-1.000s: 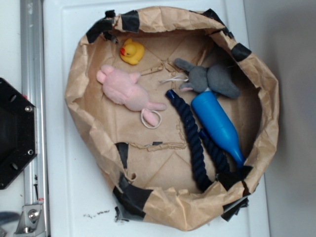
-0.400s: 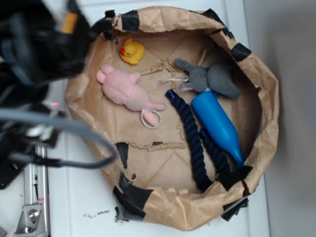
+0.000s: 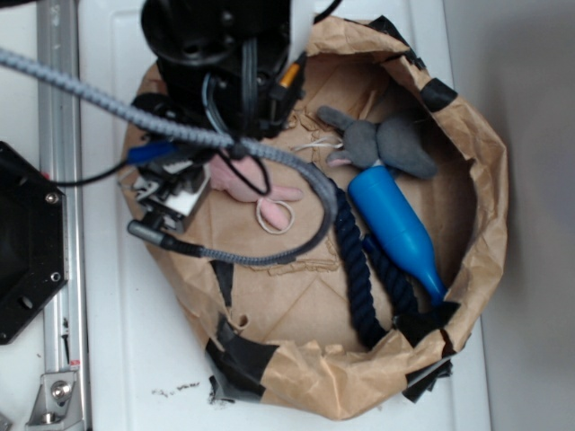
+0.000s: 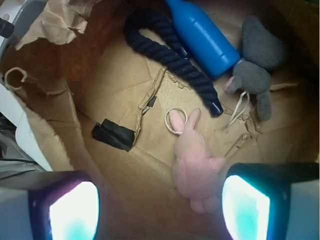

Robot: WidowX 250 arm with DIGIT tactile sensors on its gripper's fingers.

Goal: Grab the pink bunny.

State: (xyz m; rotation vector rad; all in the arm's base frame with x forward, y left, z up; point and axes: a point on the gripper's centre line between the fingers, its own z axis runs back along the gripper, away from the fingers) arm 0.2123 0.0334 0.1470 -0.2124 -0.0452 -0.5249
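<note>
The end effector [image 4: 160, 200] hangs released above the floor of the paper bag [image 3: 467, 135], its two fingers spread wide with nothing between them — a stance that fits an approach, since the pink bunny [image 4: 196, 162] lies below and is not yet straddled. In the wrist view the bunny sits toward 5 o'clock, close against the right finger [image 4: 260, 200] and well off the left one, so I judge the end effector is offset and would need to shift toward the bunny's side before closing.

The bunny lies flat on the creased brown paper. Its long axis runs from about 6 o'clock up to 12 o'clock in the wrist view, tilted slightly — plump body low, a thin limb or ear pointing up toward the whitish loop [image 4: 176, 120] that touches its tip. In the exterior view the arm hides most of the bunny [image 3: 241, 176]; only its narrow end shows, pointing toward 4 o'clock at the loop.

The dark blue rope [image 4: 172, 55], blue bottle [image 4: 202, 35] and grey plush animal [image 4: 255, 70] lie farther off toward 1 o'clock, apart from the bunny, so the grasp looks unobstructed.
</note>
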